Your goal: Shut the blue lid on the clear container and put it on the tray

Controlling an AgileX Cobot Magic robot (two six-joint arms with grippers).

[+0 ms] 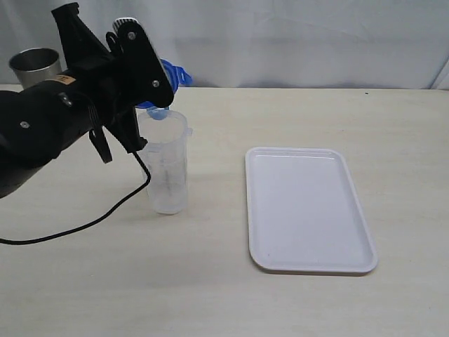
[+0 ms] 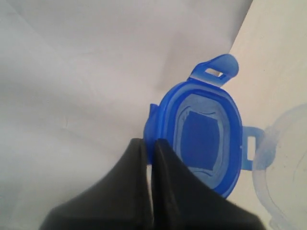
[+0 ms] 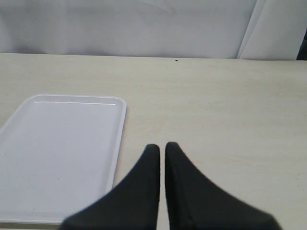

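Left gripper [image 2: 152,143] is pinching the blue lid [image 2: 204,139] by its edge, fingers clamped almost together on the thin rim. Lid is hanging just past the fingertips, tilted, underside facing the wrist camera, flaps splayed out. Clear container [image 1: 166,168] is standing upright on the table [image 1: 280,302], its open mouth just beyond and below the lid. Can't tell if lid and rim are touching.

Right gripper [image 3: 161,146] is sitting clenched on nothing, with the white tray [image 3: 57,143] just ahead of its fingertips, off to one side.

I'm reading this as the lid-seating step. To do it well:
- Level the lid and centre it over the mouth.
- Keep the flaps outside the rim, then press straight down.

The edge pinch is giving little leverage and the tall container looks tippy, so an off-centre push risks toppling it.
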